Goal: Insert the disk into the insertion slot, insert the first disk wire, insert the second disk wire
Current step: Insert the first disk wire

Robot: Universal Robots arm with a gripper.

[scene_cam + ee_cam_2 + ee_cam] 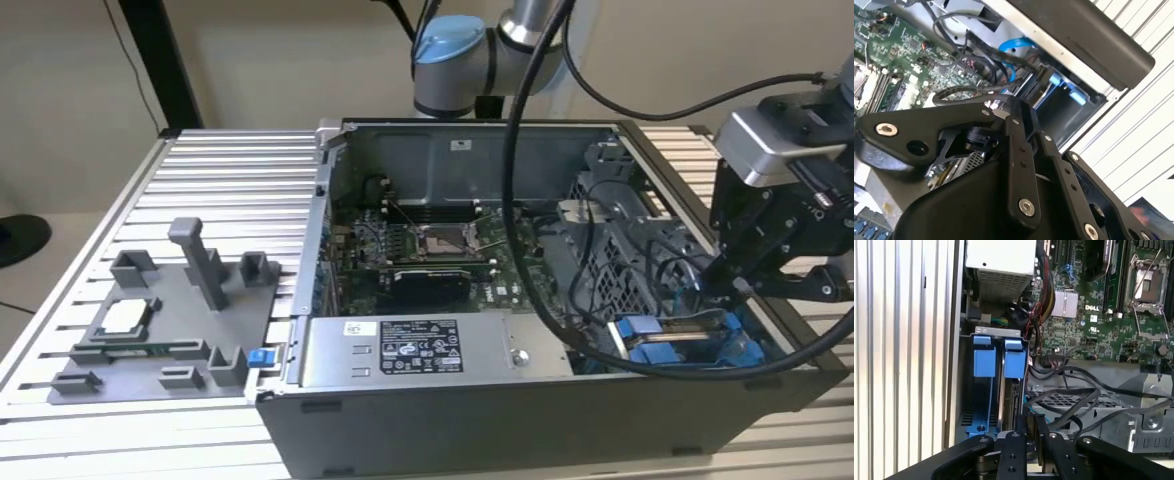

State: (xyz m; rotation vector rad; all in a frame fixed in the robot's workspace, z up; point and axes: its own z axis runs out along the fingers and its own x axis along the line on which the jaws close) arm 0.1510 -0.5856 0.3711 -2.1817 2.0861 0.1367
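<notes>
hand (1035, 429) narrow | disk (1015, 360) seated in insertion slot (997, 331) | just beside hand

Blue plastic, grey metal insertion slot (985, 365)

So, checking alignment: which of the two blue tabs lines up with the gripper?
The tab nearer the motherboard, ahead of the gripper; the other tab hugs the case wall.

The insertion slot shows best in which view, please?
The first wrist view: it looks along the insertion slot, blue rails plain. In the exterior view cables cross the slot; the second wrist view catches its corner.
</notes>
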